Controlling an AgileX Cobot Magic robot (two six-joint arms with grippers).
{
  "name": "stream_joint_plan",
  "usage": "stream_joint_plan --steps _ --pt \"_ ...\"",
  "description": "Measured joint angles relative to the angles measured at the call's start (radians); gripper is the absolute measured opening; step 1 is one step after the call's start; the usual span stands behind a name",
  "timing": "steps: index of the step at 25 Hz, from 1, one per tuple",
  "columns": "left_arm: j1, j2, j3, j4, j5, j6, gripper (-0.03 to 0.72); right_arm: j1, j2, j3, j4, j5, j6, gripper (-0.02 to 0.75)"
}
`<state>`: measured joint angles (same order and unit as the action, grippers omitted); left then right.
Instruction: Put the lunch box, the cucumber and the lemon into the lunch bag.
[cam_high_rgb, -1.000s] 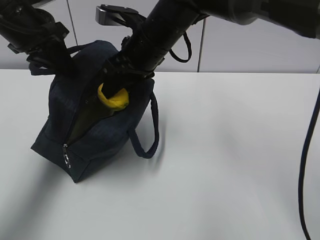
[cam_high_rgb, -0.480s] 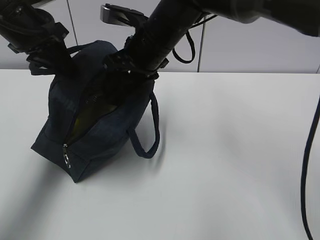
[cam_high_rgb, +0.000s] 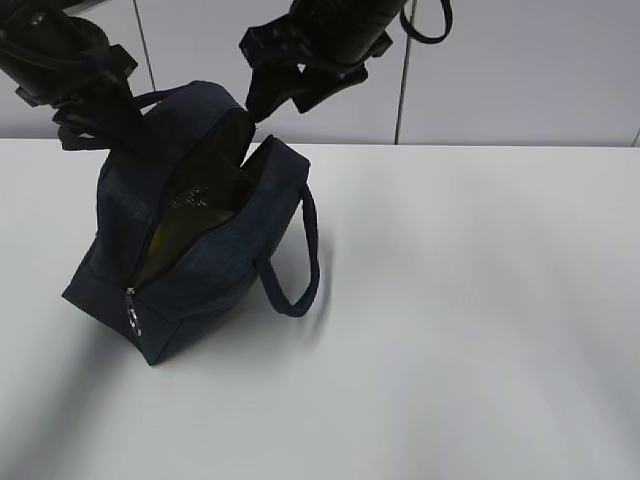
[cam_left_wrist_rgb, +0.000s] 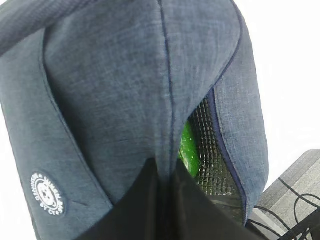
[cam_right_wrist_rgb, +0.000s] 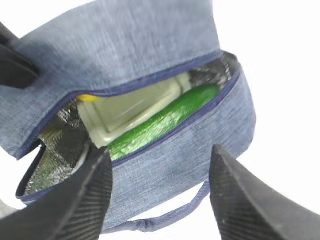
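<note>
The navy lunch bag (cam_high_rgb: 200, 260) stands on the white table with its top zipper open. My left gripper (cam_left_wrist_rgb: 167, 172) is shut on a fold of the bag's fabric at its upper edge and holds the mouth open; it also shows in the exterior view (cam_high_rgb: 125, 130). Inside the bag, the right wrist view shows the pale lunch box (cam_right_wrist_rgb: 132, 107), the green cucumber (cam_right_wrist_rgb: 160, 122) lying along its side, and a sliver of the yellow lemon (cam_right_wrist_rgb: 89, 97) at the far edge. My right gripper (cam_right_wrist_rgb: 160, 195) hangs open and empty above the bag, clear of its opening (cam_high_rgb: 280, 92).
The bag's near loop handle (cam_high_rgb: 300, 270) droops down its right side. Its metal zipper pull (cam_high_rgb: 131, 312) hangs at the front corner. Silvery lining (cam_left_wrist_rgb: 210, 145) shows inside the mouth. A grey panelled wall stands behind the table.
The right gripper held the lemon in the bag's mouth a second ago. It has since let go and risen out of the bag, open. The left gripper and bag have stayed put.
</note>
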<state>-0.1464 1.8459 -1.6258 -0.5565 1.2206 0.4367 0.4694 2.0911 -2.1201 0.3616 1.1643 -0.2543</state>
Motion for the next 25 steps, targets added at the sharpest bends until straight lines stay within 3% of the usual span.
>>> stream_joint_plan --steps 18,25 --pt "0.0 0.0 0.0 0.0 0.0 0.001 -0.003 0.0 -0.213 0.0 -0.148 -0.228 0.02 0.444" --pt "0.0 0.0 0.0 0.0 0.0 0.001 -0.003 0.0 -0.343 0.0 -0.199 -0.241 0.021 0.442"
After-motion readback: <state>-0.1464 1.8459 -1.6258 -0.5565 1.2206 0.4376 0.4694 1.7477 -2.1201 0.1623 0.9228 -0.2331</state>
